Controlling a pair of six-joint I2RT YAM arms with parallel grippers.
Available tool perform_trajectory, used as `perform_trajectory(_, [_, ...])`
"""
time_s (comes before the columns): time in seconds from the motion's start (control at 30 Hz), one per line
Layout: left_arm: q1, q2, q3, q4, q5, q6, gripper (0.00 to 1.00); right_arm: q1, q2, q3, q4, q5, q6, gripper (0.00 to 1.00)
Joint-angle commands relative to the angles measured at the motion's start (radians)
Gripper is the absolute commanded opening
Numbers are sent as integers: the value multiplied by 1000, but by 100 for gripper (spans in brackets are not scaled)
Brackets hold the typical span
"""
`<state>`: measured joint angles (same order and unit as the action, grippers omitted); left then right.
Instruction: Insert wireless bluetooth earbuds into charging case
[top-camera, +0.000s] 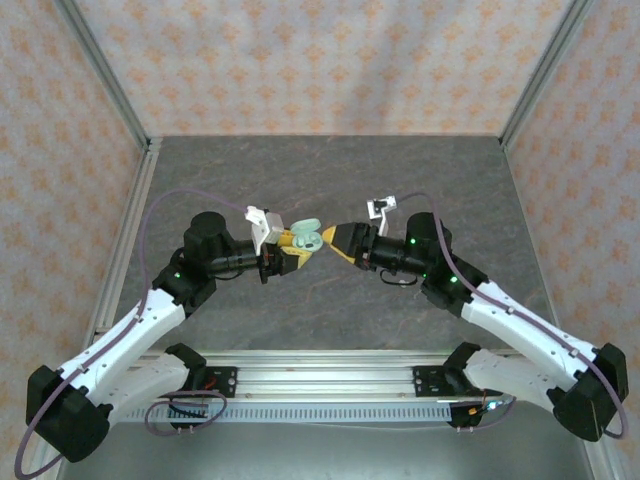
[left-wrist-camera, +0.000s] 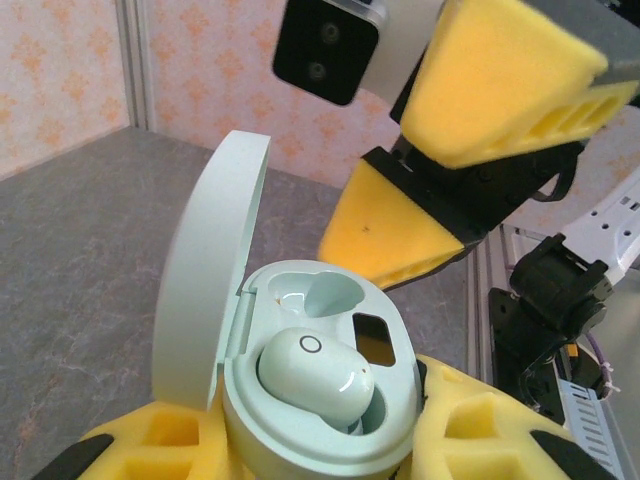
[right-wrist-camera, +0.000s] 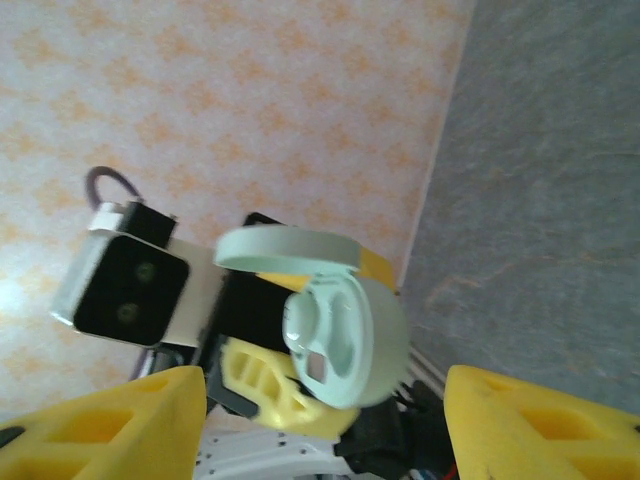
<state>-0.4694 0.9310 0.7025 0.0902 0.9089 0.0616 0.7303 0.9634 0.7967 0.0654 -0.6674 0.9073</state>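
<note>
Top external view: the two arms meet over the middle of the grey table (top-camera: 320, 170), their tips almost nose to nose. The left gripper (top-camera: 294, 251) is clamped on the mint-green charging case (top-camera: 308, 236), one yellow finger on either side of the case's lower half. The case appears to be held up clear of the tabletop.

From the left wrist, the case sits right in front of the lens with its lid (left-wrist-camera: 205, 290) swung up and standing open on the left. One earbud (left-wrist-camera: 315, 375), pale mint with a small ring on its face, lies seated in the nearer socket. The farther socket (left-wrist-camera: 322, 295) is bare, and a small dark window (left-wrist-camera: 371, 336) sits beside it.

The right gripper (top-camera: 337, 245) hangs just above and beyond the open case, its jaws spread apart with nothing between them. Its lower yellow fingertip comes close to the case's far rim, though I cannot tell whether it touches.

The right wrist looks down between its own wide-set fingers (right-wrist-camera: 110, 420) onto the open case, lid uppermost, with the left arm's wrist camera (right-wrist-camera: 130, 285) beside it.
</note>
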Motion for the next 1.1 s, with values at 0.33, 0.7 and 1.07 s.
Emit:
perform_trajectory(0.33, [9, -8, 25, -28, -17, 14, 16, -24, 10, 262, -1022, 590, -399, 48])
perform_trajectory(0.7, [8, -2, 23, -42, -12, 23, 16, -35, 304, 176, -1037, 696, -615, 39])
perform_trajectory(1.07, [9, -13, 22, -63, -11, 33, 16, -154, 582, 227, -1016, 697, -680, 35])
